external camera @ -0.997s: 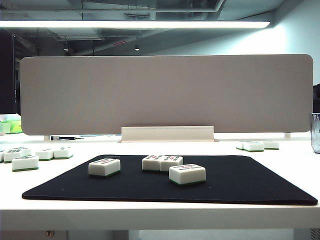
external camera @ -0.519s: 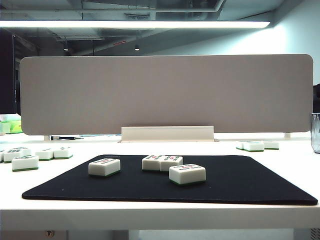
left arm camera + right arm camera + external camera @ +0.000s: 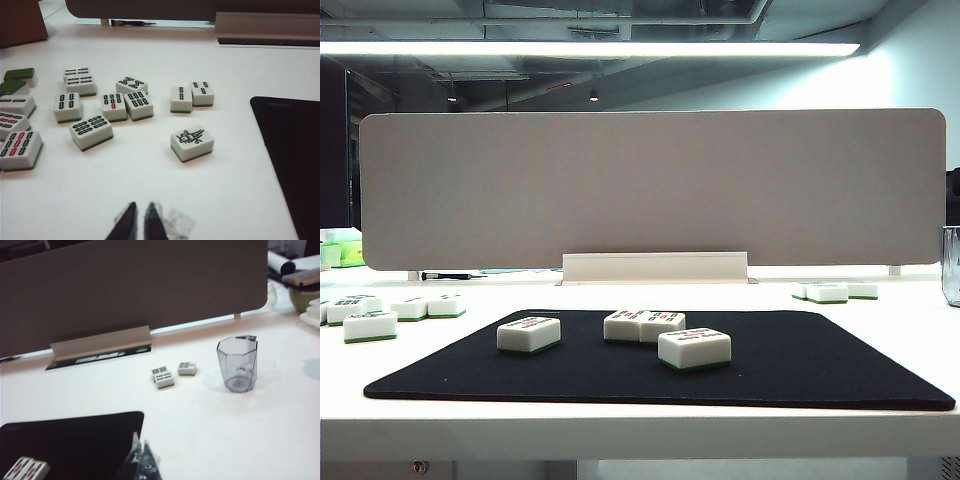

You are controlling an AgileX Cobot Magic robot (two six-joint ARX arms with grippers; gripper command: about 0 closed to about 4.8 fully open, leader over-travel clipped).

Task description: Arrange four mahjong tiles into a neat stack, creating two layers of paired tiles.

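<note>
The exterior view shows the four mahjong tiles lying flat and unstacked on the black mat, two of them touching side by side, but neither arm. Only the left wrist view shows the left pincer pressed together above the white table near loose spare tiles. The right wrist view shows the right pincer, cut off and blurred so its fingers seem pressed together, by the mat's corner, with a clear cup beyond.
</note>
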